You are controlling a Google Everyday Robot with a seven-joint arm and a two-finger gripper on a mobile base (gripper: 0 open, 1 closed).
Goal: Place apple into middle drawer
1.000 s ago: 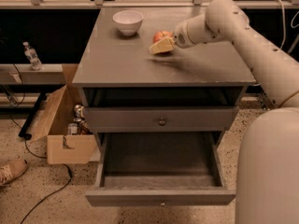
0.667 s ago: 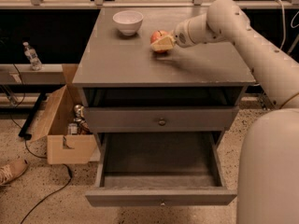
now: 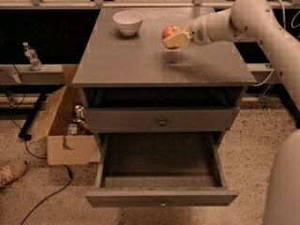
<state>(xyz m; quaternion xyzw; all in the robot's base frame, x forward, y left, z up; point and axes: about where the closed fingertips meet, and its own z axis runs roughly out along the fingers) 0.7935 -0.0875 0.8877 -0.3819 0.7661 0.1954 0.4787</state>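
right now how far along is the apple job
Done: the middle drawer stands open, nothing visible inside. In hand: the gripper, above the cabinet top right of the white bowl, is shut on the apple, held clear of the surface. Left: carry the apple down over the open drawer and release it.

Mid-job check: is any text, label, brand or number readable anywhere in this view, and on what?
No text can be read.
The bottle at far left: any label is too small to read.
The cardboard box: no print shows.
The gripper, shut on the apple above the cabinet top: no markings.
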